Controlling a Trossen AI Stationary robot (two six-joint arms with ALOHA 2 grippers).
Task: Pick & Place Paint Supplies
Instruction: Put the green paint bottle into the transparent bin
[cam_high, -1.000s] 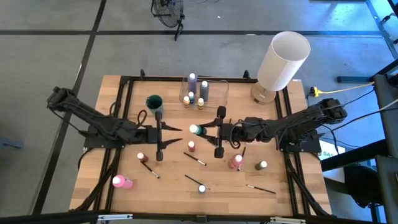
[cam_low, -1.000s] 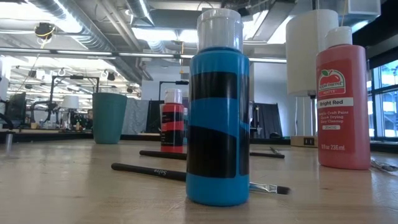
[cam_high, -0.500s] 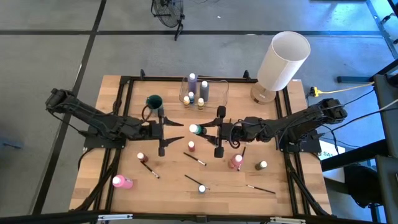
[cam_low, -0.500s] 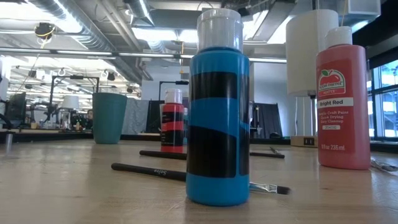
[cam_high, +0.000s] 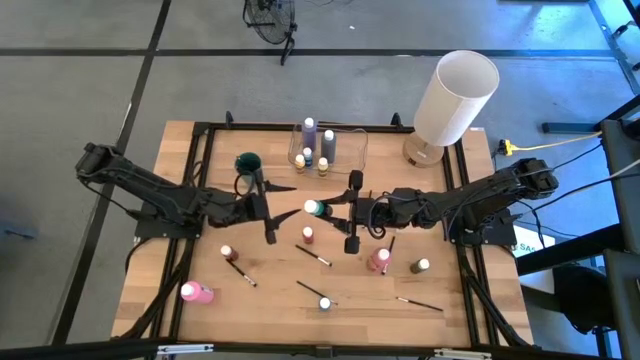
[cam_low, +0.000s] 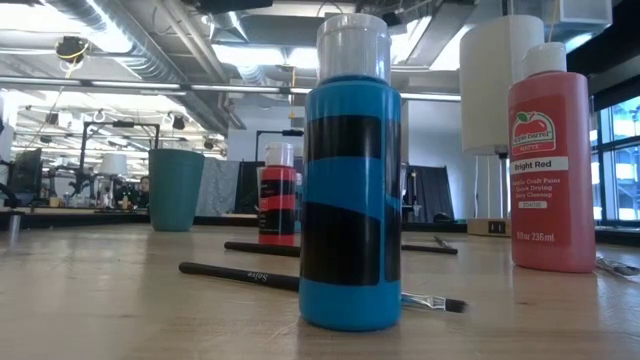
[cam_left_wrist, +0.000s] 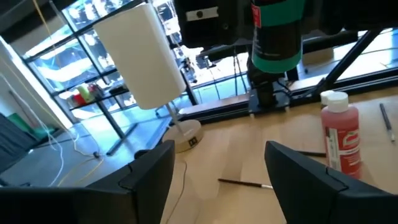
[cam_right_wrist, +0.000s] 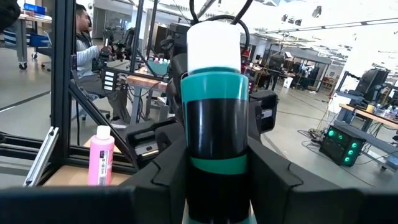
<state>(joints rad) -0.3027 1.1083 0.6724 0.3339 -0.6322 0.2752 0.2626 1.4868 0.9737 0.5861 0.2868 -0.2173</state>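
My right gripper (cam_high: 326, 208) is at the table's middle, pointing toward the left edge and shut on a teal paint bottle (cam_right_wrist: 216, 118) with a white cap and a dark label. My left gripper (cam_high: 283, 200) faces it from the left and stands open with nothing between its fingers (cam_left_wrist: 149, 177). In the left wrist view the bottle (cam_left_wrist: 275, 34) hangs ahead, above the table. Other paint bottles stand on the wood: blue (cam_low: 350, 180), red (cam_low: 550, 160) and reddish (cam_high: 307, 235). A pink one (cam_high: 195, 292) stands upright. Thin dark brushes (cam_high: 313, 256) lie flat. My right gripper pinches the teal bottle's dark-labelled body (cam_right_wrist: 217, 134) between its two fingers, one on each side. The fingers come in level from the table's right. The bottle stands upright in the hold, cap up, lifted clear of the table.
At the far middle a clear container (cam_high: 350, 150) holds several small bottles. A teal cup (cam_high: 247, 163) stands left of it, close to my left gripper. A large white cylinder (cam_high: 455, 95) is at the far right. A black frame (cam_high: 200, 135) borders the table.
My left gripper has turned a little toward the table's far edge and edged that way. My right gripper and the bottle have kept still.
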